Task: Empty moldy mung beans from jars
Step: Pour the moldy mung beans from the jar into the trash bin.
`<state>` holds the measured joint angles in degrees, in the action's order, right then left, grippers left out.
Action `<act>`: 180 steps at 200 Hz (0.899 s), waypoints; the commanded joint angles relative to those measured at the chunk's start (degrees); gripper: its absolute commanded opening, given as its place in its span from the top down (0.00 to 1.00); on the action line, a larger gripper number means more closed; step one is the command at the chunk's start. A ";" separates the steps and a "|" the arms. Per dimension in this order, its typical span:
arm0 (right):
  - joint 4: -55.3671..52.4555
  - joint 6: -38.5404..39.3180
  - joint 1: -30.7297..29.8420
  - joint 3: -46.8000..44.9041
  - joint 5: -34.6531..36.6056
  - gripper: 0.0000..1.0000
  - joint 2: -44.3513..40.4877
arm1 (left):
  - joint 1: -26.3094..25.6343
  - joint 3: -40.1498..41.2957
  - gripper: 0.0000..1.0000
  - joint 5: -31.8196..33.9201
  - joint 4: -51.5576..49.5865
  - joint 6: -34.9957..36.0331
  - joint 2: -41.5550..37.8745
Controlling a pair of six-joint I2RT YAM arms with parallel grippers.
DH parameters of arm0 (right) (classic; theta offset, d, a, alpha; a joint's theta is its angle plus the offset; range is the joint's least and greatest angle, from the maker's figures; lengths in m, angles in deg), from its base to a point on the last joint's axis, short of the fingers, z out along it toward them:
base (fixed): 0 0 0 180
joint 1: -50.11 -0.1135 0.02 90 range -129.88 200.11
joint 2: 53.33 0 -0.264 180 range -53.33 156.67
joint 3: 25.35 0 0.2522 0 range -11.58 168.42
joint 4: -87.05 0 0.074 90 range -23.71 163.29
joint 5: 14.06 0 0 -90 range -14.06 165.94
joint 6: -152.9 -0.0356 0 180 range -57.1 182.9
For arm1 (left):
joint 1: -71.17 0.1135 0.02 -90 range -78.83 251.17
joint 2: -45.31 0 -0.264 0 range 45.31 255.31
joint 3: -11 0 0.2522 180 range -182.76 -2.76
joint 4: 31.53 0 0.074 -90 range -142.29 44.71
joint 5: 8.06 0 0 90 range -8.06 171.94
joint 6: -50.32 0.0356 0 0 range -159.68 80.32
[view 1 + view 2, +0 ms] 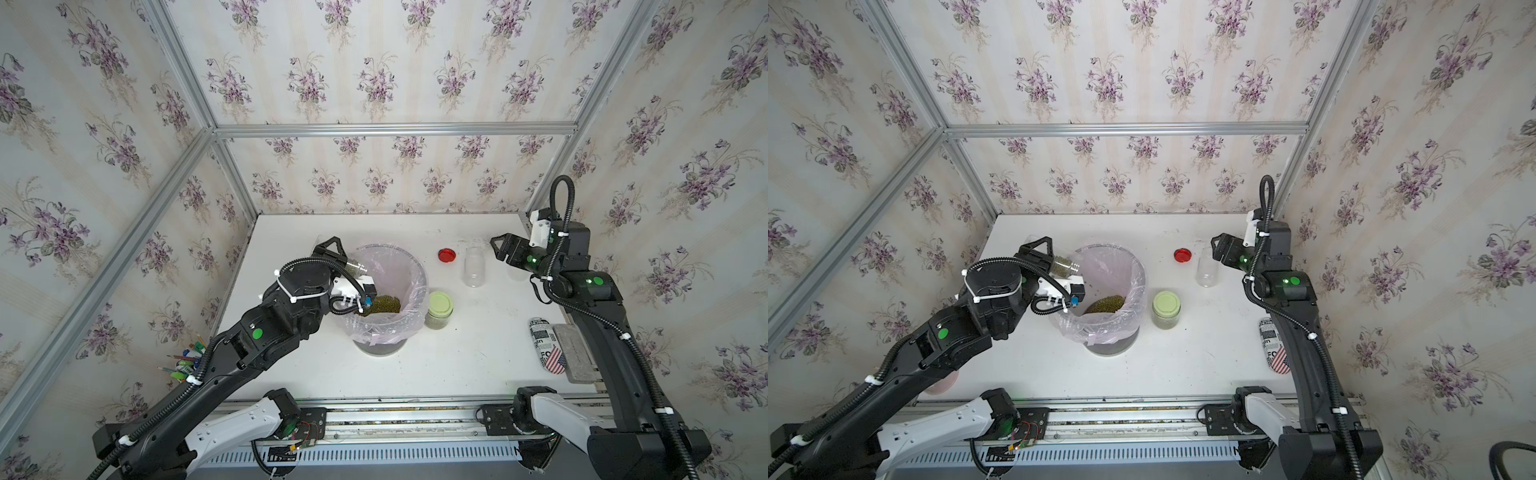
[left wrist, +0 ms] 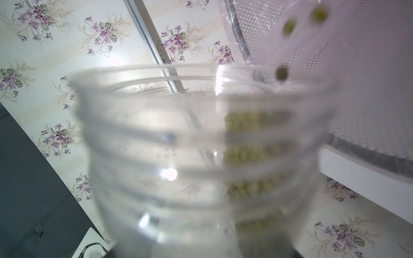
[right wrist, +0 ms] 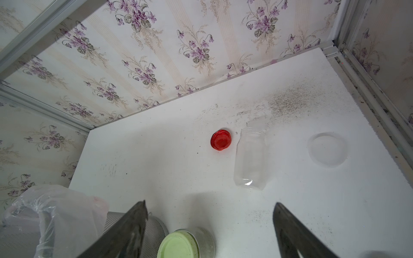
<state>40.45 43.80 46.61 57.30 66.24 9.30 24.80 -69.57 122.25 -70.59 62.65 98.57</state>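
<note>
**Beans tipping into the bin**

The left gripper is clamping a clear jar, tilted over the pink-lined bin. Tiny olive-green mung beans are lying heaped inside the bin, with some showing inside the jar. The right gripper is hanging wide open, empty.

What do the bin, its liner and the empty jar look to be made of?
Bin: metal mesh, likely; fine grey grid wall. Liner: thin pink plastic film, crinkled, translucent. Empty jar: clear, glossy; glass or plastic, can't tell.
</note>
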 commanded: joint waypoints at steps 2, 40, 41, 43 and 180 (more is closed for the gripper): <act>1.09 0.11 -0.10 0.04 0.03 0.14 -0.32 | -0.04 0.09 0.52 -0.04 1.83 3.66 -0.01; 1.42 0.02 -0.09 -0.31 -0.47 0.14 -0.40 | -0.30 0.70 0.52 -0.59 1.74 5.20 0.18; 1.44 0.02 -0.09 -0.32 -0.48 0.14 -0.40 | -0.30 0.71 0.52 -0.54 1.74 5.27 0.22; 1.39 0.00 -0.10 -0.32 -0.48 0.14 -0.40 | -0.30 0.71 0.52 -0.51 1.74 5.30 0.26; 1.55 -0.08 -0.04 -0.85 -0.63 0.14 -0.77 | -0.30 -0.23 0.52 0.64 2.18 8.15 1.95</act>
<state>40.86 43.80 46.61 56.38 65.92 8.86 24.51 -69.00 122.56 -70.59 66.62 100.53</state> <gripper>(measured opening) 0.857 0.627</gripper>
